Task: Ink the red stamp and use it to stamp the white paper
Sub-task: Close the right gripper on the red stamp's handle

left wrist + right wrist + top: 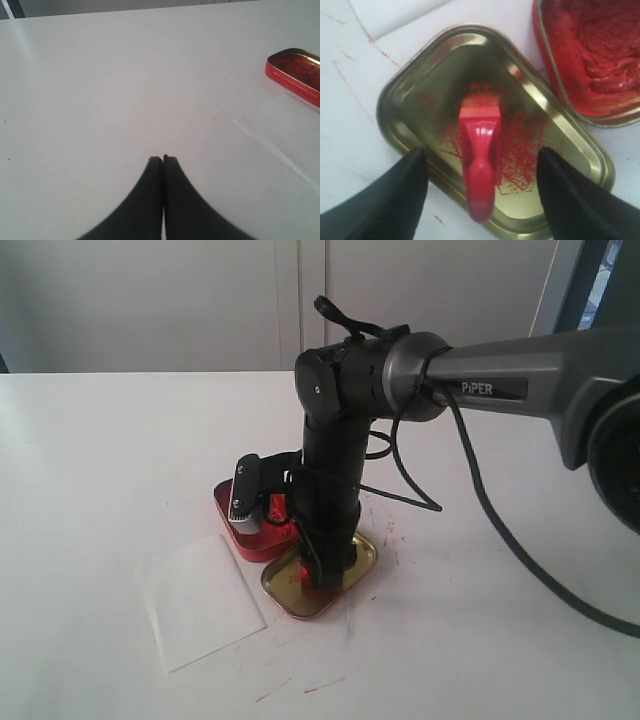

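Found black right gripper (480, 154) partly open and empty, straddling small red knob-handled stamp (480, 127) inside gold tin lid (415, 85).

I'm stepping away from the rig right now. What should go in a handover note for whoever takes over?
Left gripper: shut, empty, over bare table.
Right gripper: open, straddling the red stamp, not gripping it.
The red stamp stands upright in the gold lid. The red ink tin sits beside the lid, and the white paper lies flat nearby.
Done: nothing certain; no clear print shows on the paper.
Left: grasp the stamp, ink it, stamp the paper.
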Available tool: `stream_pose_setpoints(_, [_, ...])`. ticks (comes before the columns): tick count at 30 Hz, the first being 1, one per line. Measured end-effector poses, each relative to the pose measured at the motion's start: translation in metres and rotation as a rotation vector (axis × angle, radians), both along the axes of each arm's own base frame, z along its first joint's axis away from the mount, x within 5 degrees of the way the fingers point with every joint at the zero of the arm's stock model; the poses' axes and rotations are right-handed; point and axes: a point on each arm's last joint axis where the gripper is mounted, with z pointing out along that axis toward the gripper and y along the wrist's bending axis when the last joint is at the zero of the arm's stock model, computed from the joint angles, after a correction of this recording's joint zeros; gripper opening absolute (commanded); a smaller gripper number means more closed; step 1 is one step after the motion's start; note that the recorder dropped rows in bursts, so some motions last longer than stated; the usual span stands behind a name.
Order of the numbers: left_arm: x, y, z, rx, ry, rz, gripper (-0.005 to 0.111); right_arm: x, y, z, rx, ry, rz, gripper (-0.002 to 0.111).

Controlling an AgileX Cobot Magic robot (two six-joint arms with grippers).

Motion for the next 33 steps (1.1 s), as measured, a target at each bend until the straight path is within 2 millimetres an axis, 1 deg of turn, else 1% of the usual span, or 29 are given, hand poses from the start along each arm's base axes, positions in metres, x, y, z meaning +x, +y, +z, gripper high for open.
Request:
stream_pose_setpoints(4, [0.0000,0.0000,0.0000,0.000,0.000,0.000,0.000,0.0007,0.0005,-0.0007,0.004,-0.003,-0.032,0.060])
stream_pose_setpoints(5, [0.0000,0.0000,0.0000,0.000,0.000,0.000,0.000,0.0007,0.0005,-0.0007,0.004,-0.002,-0.034,0.057])
stream_pose_setpoints(7, [0.0000,0.0000,0.0000,0.000,0.000,0.000,0.000,0.0007,0.0005,-0.0007,0.005,-0.002,-0.036,0.045])
stream_pose_setpoints(10, [0.0000,0.0000,0.0000,0.000,0.000,0.000,0.000,0.0007,0.0005,-0.0007,0.005,-0.002,-0.036,0.033])
stream_pose_setpoints(15, [0.0000,0.0000,0.0000,0.000,0.000,0.000,0.000,-0.0014,-0.0009,-0.0008,-0.012,0.021,-0.033,0.021])
stream_pose_setpoints(25, [0.0000,0.0000,0.0000,0.000,0.000,0.000,0.000,-0.0029,-0.0020,-0.0009,-0.024,0.037,-0.032,0.004])
stream_pose_setpoints(33, [0.0000,0.0000,0.0000,0.000,0.000,0.000,0.000,-0.0029,-0.0020,-0.0009,-0.024,0.038,-0.036,0.000])
